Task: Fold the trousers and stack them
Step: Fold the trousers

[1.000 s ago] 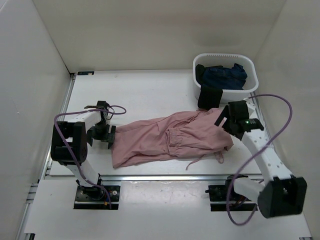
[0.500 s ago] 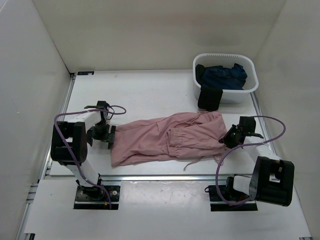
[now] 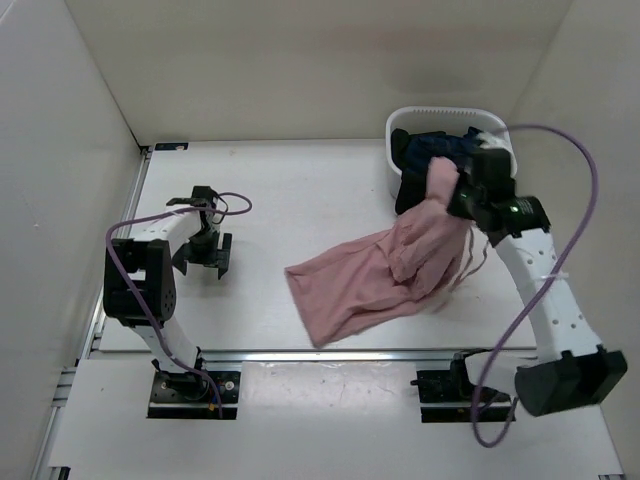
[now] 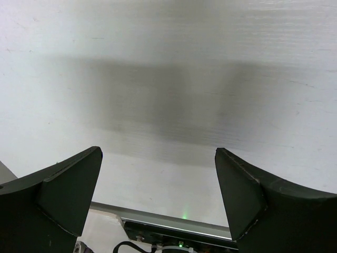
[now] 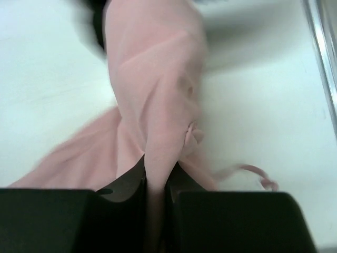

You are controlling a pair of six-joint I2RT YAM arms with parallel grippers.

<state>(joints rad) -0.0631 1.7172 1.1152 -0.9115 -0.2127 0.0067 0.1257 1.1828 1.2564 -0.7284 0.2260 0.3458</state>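
Since a second ago we are hoisting the trousers (image 3: 370,280) toward the far right corner, right fingers (image 5: 131,184) pinching them, left fingers (image 4: 68,192) gaping empty; dragging legs flat matters.

The trousers (image 3: 370,280) (dusty pink, crumpled) hang raised at one end, the rest on the table (image 3: 280,190).
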